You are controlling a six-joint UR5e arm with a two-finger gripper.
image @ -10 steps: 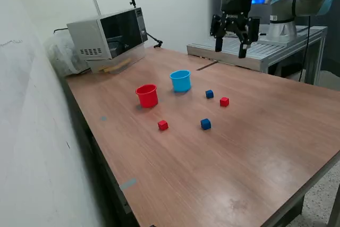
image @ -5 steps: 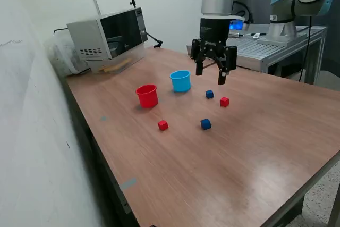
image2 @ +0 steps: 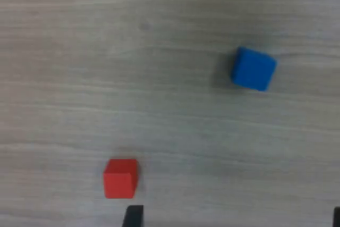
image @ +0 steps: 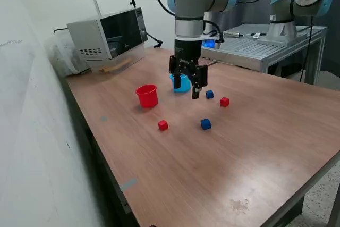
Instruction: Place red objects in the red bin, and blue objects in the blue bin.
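My gripper (image: 186, 90) hangs open above the table, in front of the light-blue bin (image: 183, 83), which it partly hides. The red bin (image: 147, 95) stands toward the exterior view's left of it. Nearer the camera lie a red cube (image: 163, 125) and a dark-blue cube (image: 205, 124). Toward the exterior view's right of the gripper lie a second blue cube (image: 209, 94) and a second red cube (image: 224, 101). The wrist view shows one red cube (image2: 120, 178) and one blue cube (image2: 253, 68) on the wood, with nothing between the open gripper's (image2: 234, 219) fingertips (image2: 133, 216).
A microwave (image: 109, 35) sits at the table's far corner on the exterior view's left. A second robot arm (image: 297, 1) stands on a metal platform (image: 265, 46) behind the table. The wooden table (image: 239, 174) ends at edges near the camera.
The arm has swung from the back right toward the exterior view's left and come down, now level with the blue bin. The gripper stays open. No cube or bin has moved.
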